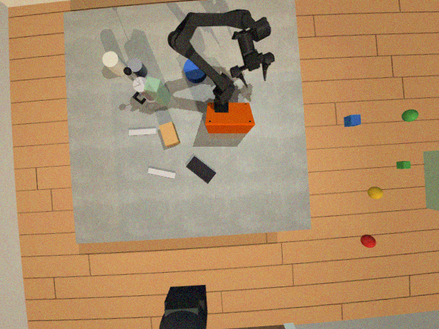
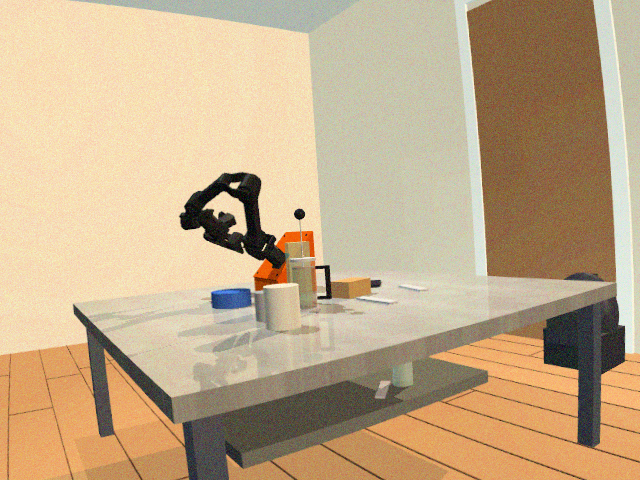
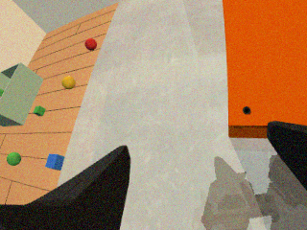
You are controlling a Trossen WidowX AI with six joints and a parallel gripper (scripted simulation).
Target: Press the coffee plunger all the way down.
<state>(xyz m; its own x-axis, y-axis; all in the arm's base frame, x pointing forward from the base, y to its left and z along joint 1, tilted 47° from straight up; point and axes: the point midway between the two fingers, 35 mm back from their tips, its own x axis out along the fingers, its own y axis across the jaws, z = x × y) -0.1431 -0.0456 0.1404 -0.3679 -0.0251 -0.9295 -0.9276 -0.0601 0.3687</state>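
Grey desk [image 1: 247,198] lies bare beneath my pincer [image 1: 252,75], which hangs wide open, gripping nothing, well apart from the coffee press [image 2: 302,281].

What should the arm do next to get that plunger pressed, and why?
Probably swing the gripper across toward the plunger knob. The gripper is open, holds nothing and hangs on the far side of the base from the press, whose plunger is up.

Blue disc [image 1: 194,70] and cream cylinder [image 1: 110,59] lay left of the claw [image 1: 252,73]; tan block [image 1: 169,133] stood farther off.
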